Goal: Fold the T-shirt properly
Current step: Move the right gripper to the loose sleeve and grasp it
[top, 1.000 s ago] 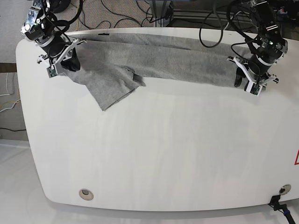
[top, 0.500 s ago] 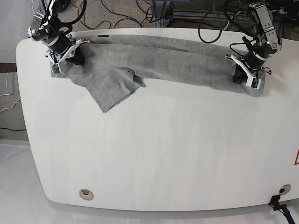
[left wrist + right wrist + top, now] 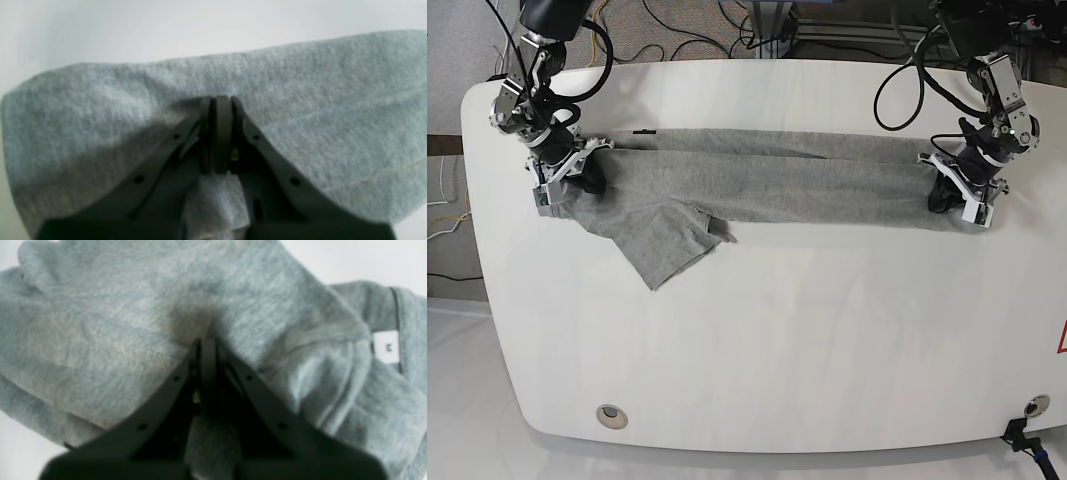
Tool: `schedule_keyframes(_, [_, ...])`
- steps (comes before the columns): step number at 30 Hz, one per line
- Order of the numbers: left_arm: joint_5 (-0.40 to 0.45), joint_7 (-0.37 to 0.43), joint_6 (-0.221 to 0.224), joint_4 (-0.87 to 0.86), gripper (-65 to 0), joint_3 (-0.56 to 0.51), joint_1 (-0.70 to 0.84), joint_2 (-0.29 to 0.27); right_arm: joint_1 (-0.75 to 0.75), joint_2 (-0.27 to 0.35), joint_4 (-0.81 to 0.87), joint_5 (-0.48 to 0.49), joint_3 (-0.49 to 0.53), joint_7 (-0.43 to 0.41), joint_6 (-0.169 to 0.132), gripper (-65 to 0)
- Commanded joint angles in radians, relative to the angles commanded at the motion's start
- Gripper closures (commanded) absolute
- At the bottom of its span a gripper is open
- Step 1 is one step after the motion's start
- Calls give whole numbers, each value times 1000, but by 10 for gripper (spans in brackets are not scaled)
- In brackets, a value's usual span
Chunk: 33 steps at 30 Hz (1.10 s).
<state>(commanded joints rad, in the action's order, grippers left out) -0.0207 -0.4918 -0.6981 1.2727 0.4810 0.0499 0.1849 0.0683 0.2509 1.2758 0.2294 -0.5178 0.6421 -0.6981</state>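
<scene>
The grey T-shirt (image 3: 767, 175) lay stretched in a long band across the far part of the white bench (image 3: 777, 340), w/ one sleeve or flap hanging toward the near side at the base view's left, its corner pointing down. The cloth was folded lengthwise, so two layers were seen along the band. In the right wrist view a small white size label (image 3: 386, 347) showed near the collar, at the picture's right.

The right gripper (image 3: 567, 178) sat at the band's end on the base view's left. Its jaws were closed together and pinched a fold of the fabric; the cloth bunched up around the tips in the right wrist view (image 3: 205, 350).

The left gripper (image 3: 962, 190) was at the opposite end, on the base view's right. Its jaws were also pressed closed, w/ grey cloth caught betw. them, and the fabric edge curved around the tips in the left wrist view (image 3: 218, 110).

Black cables (image 3: 907, 70) hung behind the bench, approx. above the left arm.
</scene>
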Motion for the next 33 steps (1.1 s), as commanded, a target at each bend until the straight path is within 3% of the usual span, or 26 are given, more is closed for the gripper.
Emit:
schedule_keyframes(11, [2,-6,0,-3,-3,0,-61,21,-120,0,-51,-46,0,-17,0,0])
schedule_keyframes(16, [2,-6,0,-2,-3,0,-55,21,-124,6,138,-38,-2,81,0,0])
schedule_keyframes(19, [2,-6,0,-2,-3,0,-44,21,-158,0,227,-38,-2,123,0,-133])
schedule_keyframes(22, [2,-6,0,-2,-3,-2,-43,20,-218,-28,230,-38,0,126,0,-218])
schedule_keyframes(26, [0,-5,0,0,-4,-2,-43,20,-284,-66,203,-43,32,126,0,-255])
schedule_keyframes(29, [0,-6,0,2,-4,-2,-43,18,-336,-68,103,-41,91,121,0,-284])
schedule_keyframes(33, [-3,-6,0,5,-4,-2,-43,17,-416,-72,-48,-41,97,92,0,-299])
